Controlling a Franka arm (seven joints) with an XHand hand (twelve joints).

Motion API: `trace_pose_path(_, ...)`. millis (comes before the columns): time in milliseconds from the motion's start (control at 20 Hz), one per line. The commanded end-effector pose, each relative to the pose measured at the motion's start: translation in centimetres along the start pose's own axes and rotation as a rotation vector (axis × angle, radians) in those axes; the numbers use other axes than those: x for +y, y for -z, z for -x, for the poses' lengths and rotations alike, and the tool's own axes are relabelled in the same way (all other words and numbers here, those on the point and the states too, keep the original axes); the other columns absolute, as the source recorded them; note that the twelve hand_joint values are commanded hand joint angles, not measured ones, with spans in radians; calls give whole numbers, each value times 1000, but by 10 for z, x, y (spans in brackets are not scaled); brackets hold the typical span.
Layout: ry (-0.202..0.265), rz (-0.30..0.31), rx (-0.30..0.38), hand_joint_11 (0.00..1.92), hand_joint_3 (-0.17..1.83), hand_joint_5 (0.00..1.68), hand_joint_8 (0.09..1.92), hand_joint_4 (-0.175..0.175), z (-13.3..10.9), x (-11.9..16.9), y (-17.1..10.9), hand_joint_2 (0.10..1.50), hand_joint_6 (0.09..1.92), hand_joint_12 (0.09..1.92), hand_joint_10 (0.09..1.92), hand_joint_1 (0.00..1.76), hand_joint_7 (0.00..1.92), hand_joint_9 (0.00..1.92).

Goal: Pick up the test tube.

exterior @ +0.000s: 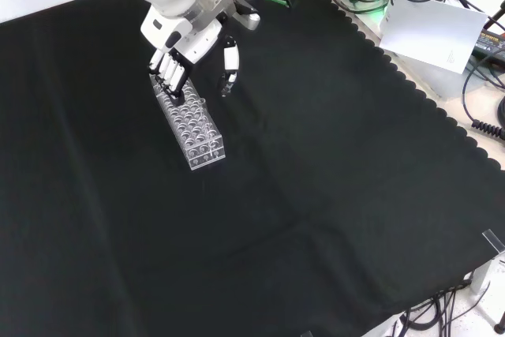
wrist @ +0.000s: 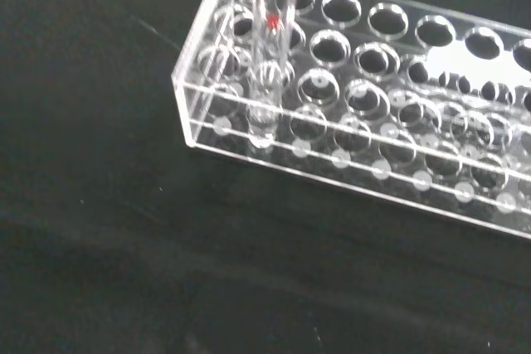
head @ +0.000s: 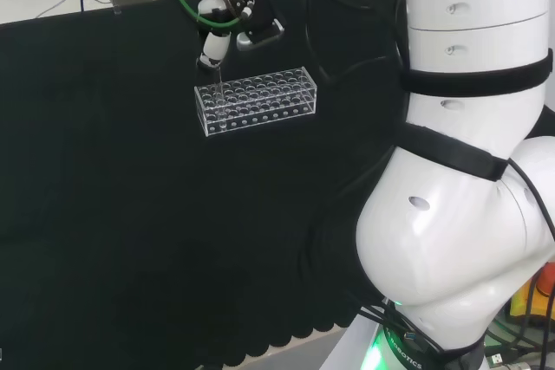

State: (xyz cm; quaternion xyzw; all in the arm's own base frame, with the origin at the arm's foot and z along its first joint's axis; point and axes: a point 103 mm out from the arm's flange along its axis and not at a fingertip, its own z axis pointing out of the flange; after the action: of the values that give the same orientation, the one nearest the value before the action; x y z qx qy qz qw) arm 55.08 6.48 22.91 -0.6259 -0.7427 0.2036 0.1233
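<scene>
Hand over one end of a clear rack, test tube standing in a hole there.

Clear plastic rack [head: 256, 101] with rows of round holes lies flat on the black cloth surface [exterior: 331, 195], nothing else near it on the cloth; cables and a white sheet sit off the cloth's edge at upper right of the front view. White arm links [head: 468, 171] stand large at the right of the head view, well apart from the rack. Test tube [wrist: 270, 64] is clear glass, upright, thin, with a small red mark up its side, lower end seated in a hole near the rack's corner; neighbouring holes look empty. Hand [exterior: 175, 65] sits right above that end of the rack, fingers pointing down at the tube's top, one white finger [exterior: 230, 65] sticking out to the side; can't tell whether the fingers pinch the tube.
</scene>
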Motion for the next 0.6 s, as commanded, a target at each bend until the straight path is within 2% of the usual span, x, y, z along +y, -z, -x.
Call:
trace_pose_path(50, -14, -24, 10, 250, 478, 351, 907, -144, 7, 4, -13, 746, 600, 1546, 901, 814, 590, 480)
trace_pose_path(400, -14, -35, 38, 259, 487, 356, 918, -147, 6, 6, -28, 742, 618, 1544, 899, 822, 645, 513)
trace_pose_path(600, -32, -39, 47, 285, 500, 385, 913, -154, 2, 7, -35, 741, 655, 1534, 883, 826, 686, 558)
